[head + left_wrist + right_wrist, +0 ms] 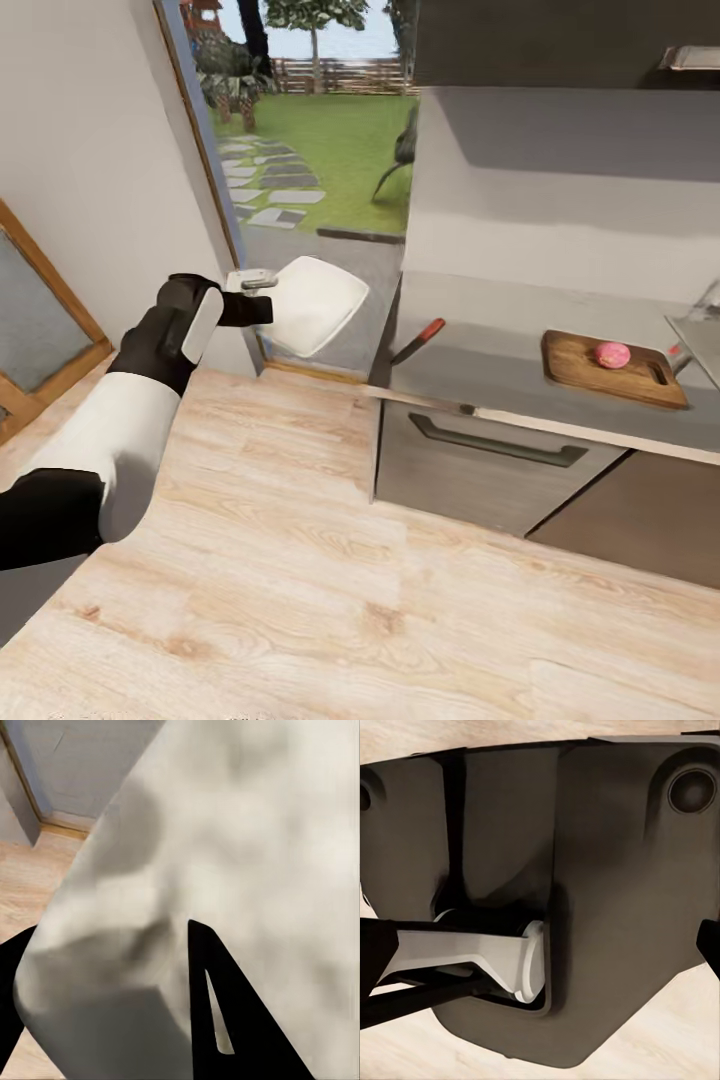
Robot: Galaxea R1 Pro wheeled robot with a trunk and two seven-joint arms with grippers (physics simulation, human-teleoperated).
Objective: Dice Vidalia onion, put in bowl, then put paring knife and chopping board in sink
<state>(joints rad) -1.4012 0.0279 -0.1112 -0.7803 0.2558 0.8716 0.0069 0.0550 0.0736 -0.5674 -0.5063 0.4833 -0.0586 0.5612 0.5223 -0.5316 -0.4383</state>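
My left gripper (262, 295) is shut on the rim of the white bowl (315, 303), holding it tilted in the air left of the countertop (500, 345). The left wrist view has the bowl (247, 847) pressed between the dark fingers (217, 1005). On the countertop's near left corner lies the paring knife (420, 340), red handle away from me. Further right sits the chopping board (600, 375) with a round pinkish onion (612, 354) on it. The sink (702, 345) edge shows at far right. My right gripper (547, 952) faces a dark robot part, fingers wide apart.
A grey drawer front with a long handle (495, 440) sits under the countertop, beside a brown cabinet (640, 520). A glass door (300, 130) opens onto a garden behind the bowl. A wood-framed panel (35, 320) stands at left. Pale wooden floor (300, 560) spreads below.
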